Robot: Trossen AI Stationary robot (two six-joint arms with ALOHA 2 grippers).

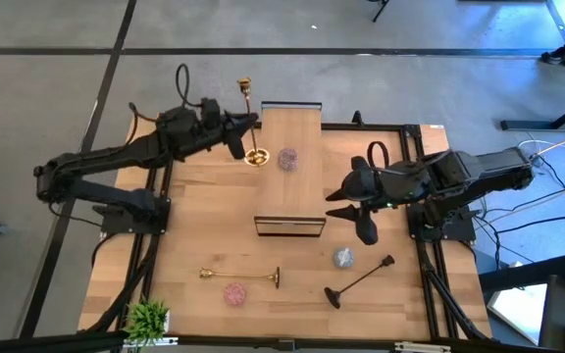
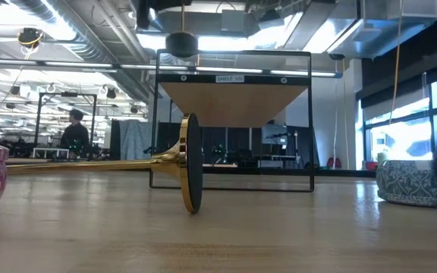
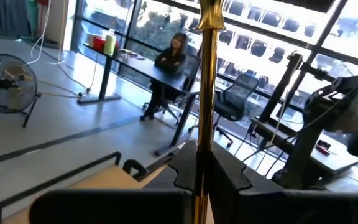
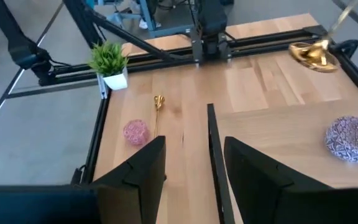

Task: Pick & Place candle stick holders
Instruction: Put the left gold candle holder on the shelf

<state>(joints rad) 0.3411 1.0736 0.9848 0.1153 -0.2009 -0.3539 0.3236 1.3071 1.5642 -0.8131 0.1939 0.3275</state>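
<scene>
My left gripper (image 1: 238,137) is shut on an upright gold candle stick holder (image 1: 250,123) at the table's far side, left of the wooden plank (image 1: 292,132). Its round base (image 4: 312,55) is high over the wood, touching nothing. My right gripper (image 1: 333,204) hovers open and holds nothing, right of the black frame (image 1: 289,226). On the near half lie a second gold holder (image 1: 241,276) on its side, a black one (image 1: 359,281), a pink cup (image 1: 235,292) and a blue cup (image 1: 343,258). A purplish cup (image 1: 287,159) sits on the plank. My left gripper pinches the gold holder's thin stem (image 3: 199,149) between its two fingers (image 3: 229,174), near the stem's middle. The fingers come level from the table's left side and lie across the stem. The holder stands roughly upright, its cup end (image 1: 244,86) up.
A small green potted plant (image 1: 148,319) stands at the near left corner. Black rails (image 1: 385,127) frame the table's edges. The black frame stands upright mid-table with the plank reaching from it toward the far edge. A person sits in the room beyond (image 3: 169,68).
</scene>
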